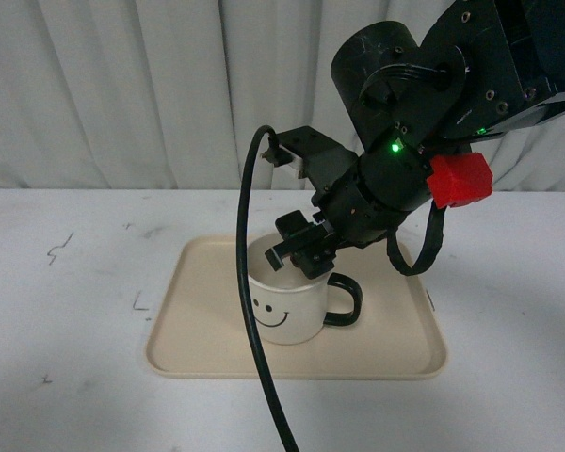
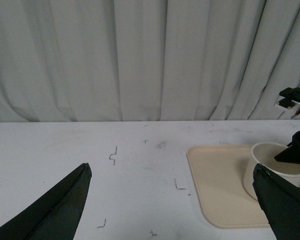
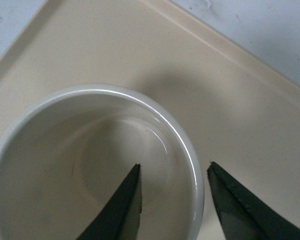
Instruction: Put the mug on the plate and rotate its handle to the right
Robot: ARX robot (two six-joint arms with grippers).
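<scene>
Fingers (image 3: 117,215) on the right arm stand astride the mug (image 1: 282,311) wall at its far rim, one inside the cup and one outside. The gap is narrow, with clearance showing on the inner side, so I log them as parted, not pinching. Mug sits upright near the middle of the plate (image 1: 395,350), smiley toward the front camera. Handle (image 1: 345,301) points to the rig's right and a shade toward the camera, so the line through handle and cup centre runs nearly across the counter (image 1: 75,282). Fingers sit on the rim well away from the handle root, on the far side. Left fingers (image 2: 55,210) are spread wide over bare counter, well apart from the plate, so the right arm is the nearer one. Judgement: mug on the plate but not finished, right gripper closing on the rim to adjust it. Any remaining turn looks small, and a withdrawal should go straight up so the inner finger does not drag the rim.
</scene>
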